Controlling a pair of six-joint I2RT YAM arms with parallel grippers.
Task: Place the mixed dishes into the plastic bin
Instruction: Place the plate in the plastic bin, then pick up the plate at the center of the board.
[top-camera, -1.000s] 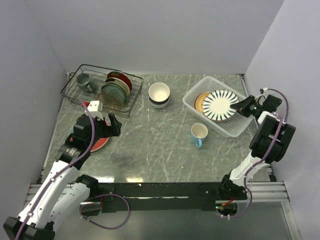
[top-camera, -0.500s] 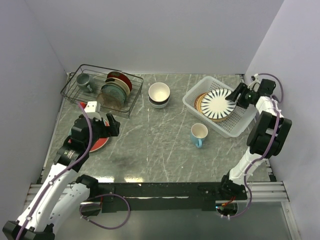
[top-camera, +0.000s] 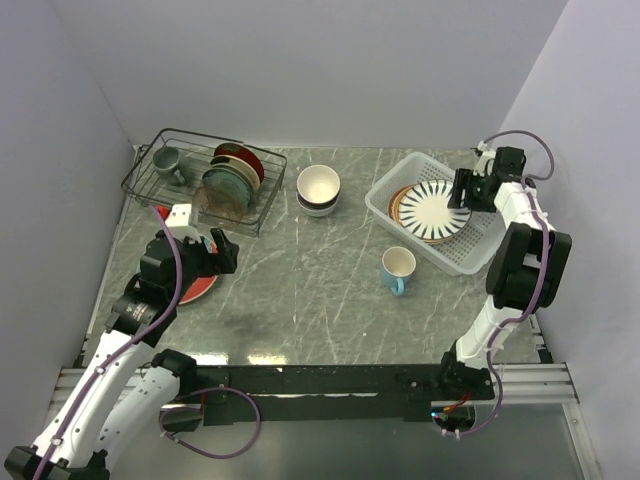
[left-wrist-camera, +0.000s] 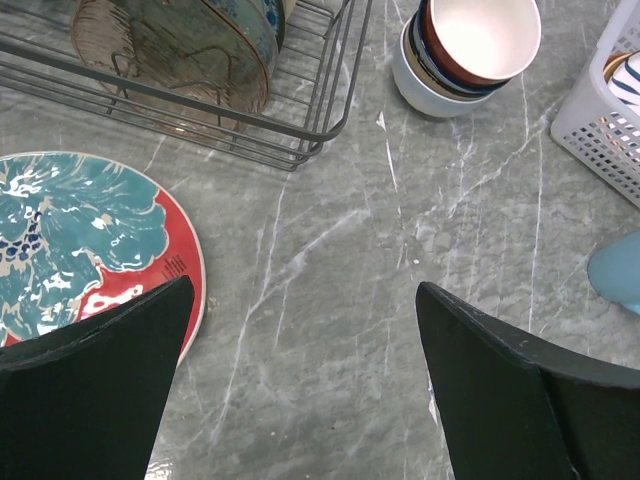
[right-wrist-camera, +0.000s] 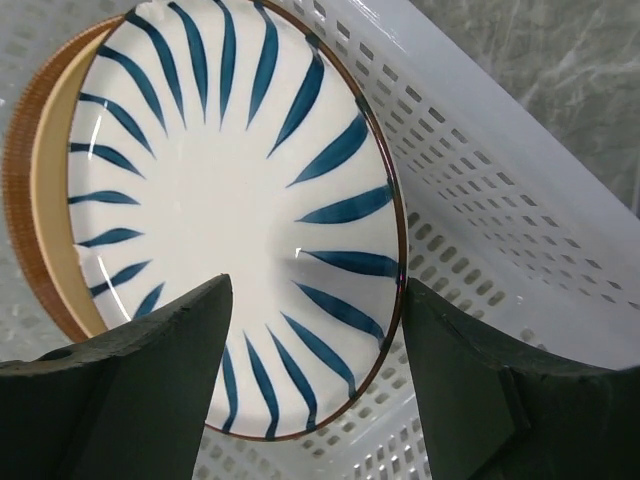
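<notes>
Navy-striped plate (right-wrist-camera: 230, 220) lies flat in the plastic bin (right-wrist-camera: 480, 230), stacked on the brown-rimmed plate (right-wrist-camera: 35, 250), whose edge shows on one side. The right tool (top-camera: 460, 192) hovers just above it, fingers apart and gripping nothing (the wrist view shows the plate free between them). Outside the bin, on the desk (top-camera: 300, 290), the light blue mug (top-camera: 397, 268) stands near the bin and the stacked bowls (top-camera: 319, 188) farther back. The red plate (left-wrist-camera: 70, 240) lies flat beside the black wire rack (top-camera: 225, 141). The left tool (left-wrist-camera: 305, 290) hangs over the desk beside that plate, fingers wide apart, empty.
</notes>
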